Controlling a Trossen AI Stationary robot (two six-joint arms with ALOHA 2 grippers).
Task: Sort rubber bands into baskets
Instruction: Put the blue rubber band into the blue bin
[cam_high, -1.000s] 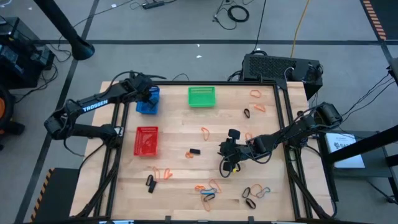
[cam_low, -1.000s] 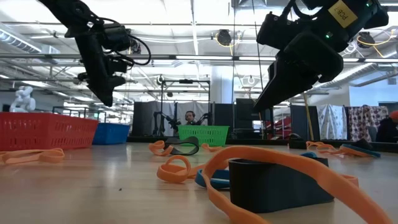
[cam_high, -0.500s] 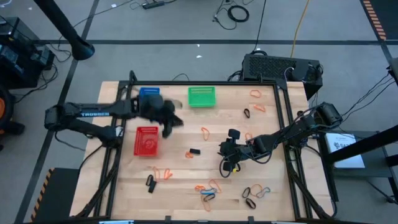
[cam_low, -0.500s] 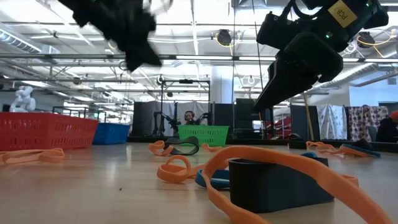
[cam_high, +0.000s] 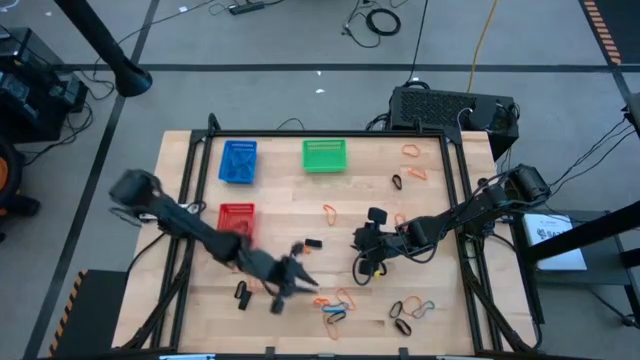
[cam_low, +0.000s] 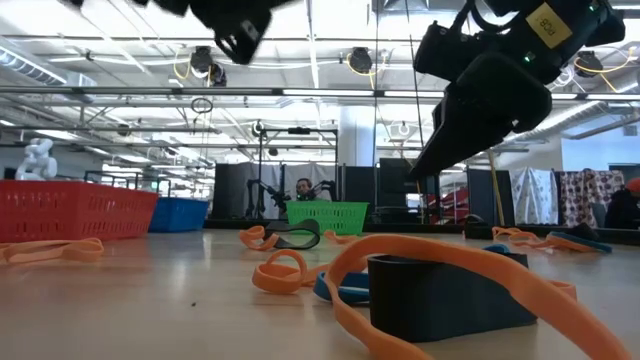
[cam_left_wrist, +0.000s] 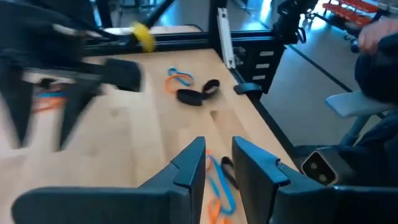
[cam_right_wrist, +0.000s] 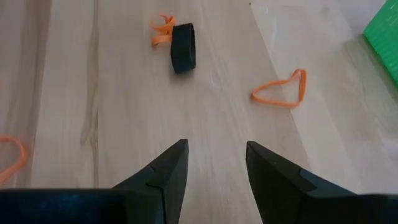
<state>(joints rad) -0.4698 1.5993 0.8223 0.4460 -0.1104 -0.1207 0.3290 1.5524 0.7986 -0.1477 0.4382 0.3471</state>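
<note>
While rubber bands (cam_high: 335, 305) lie scattered on the table (cam_high: 300, 215), red basket (cam_high: 236, 216) holds none; blue basket (cam_high: 238, 161) and green basket (cam_high: 324, 156) contents unclear. Left fingers (cam_left_wrist: 186, 169) nearly closed, empty; right fingers (cam_right_wrist: 171, 165) parted, empty.

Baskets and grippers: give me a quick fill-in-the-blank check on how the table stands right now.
1. The red basket sits directly in front of the ____ basket.
2. The right gripper has its fingers ____, holding nothing.
3. The ____ gripper hangs above the bands near the table's front edge.
4. The green basket has ____ bands inside.

Missing: blue; open; left; no
</note>
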